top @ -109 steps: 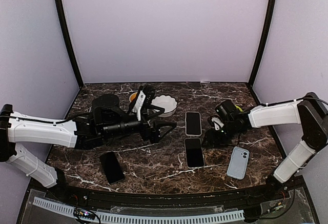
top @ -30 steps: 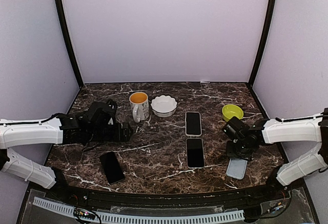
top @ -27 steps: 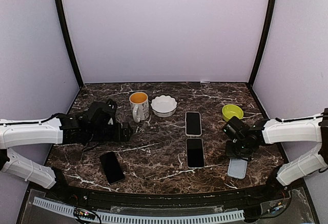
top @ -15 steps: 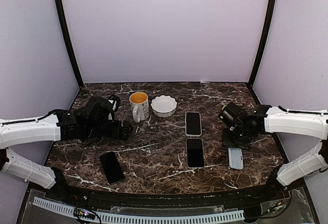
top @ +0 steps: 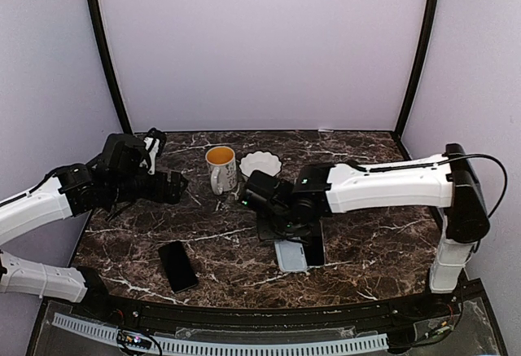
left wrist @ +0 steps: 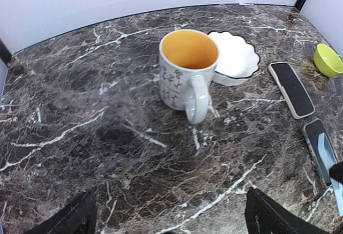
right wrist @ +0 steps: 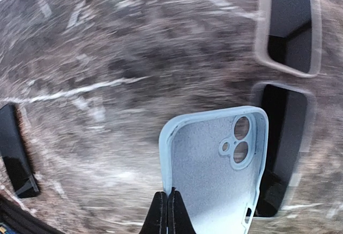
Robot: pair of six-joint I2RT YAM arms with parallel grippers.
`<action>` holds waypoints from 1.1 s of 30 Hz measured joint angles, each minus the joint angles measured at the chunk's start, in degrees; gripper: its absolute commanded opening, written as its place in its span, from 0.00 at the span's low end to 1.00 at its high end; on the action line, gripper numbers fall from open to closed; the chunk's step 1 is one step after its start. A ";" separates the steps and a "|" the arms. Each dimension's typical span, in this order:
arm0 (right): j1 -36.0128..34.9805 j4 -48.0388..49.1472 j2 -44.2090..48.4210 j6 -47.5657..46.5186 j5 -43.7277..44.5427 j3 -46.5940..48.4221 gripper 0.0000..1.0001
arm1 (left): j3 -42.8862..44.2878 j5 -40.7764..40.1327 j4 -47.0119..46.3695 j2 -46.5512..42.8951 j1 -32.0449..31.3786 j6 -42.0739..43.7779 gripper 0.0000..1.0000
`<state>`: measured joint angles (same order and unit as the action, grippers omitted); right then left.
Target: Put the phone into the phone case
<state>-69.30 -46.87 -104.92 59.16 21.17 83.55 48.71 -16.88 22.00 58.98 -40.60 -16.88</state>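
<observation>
1. phone case (right wrist: pixel 209 175) has moved from the near right of the table (top: pixel 366 234) to the middle. it's lifted now, hollow side up, its right edge over the near middle phone (right wrist: pixel 281 132).
2. so the case is picked up and the phone isn't in it yet. lining the two up looks like the next job.
3. my right gripper (right wrist: pixel 168 212) is clamped tight on the case's thin rim.
4. my left gripper (left wrist: pixel 170 215) is spread wide and holds nothing, over the left of the table with the mug (left wrist: pixel 187 73) ahead.
</observation>
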 measured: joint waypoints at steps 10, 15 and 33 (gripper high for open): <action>-5.07 3.08 -19.23 2.56 -2.47 11.89 0.00 | -4.66 1.88 5.18 -1.68 7.37 -2.19 0.99; -5.07 4.42 -21.55 2.43 -4.28 13.55 0.26 | -5.75 4.68 8.24 -1.68 7.85 -5.42 0.99; -7.67 15.63 -22.14 -4.68 -5.11 21.79 0.72 | -22.03 18.95 8.37 -3.41 8.35 -29.42 0.88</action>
<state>-76.97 -31.24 -127.07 54.48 16.05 105.34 26.68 2.07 30.37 55.57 -32.25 -46.30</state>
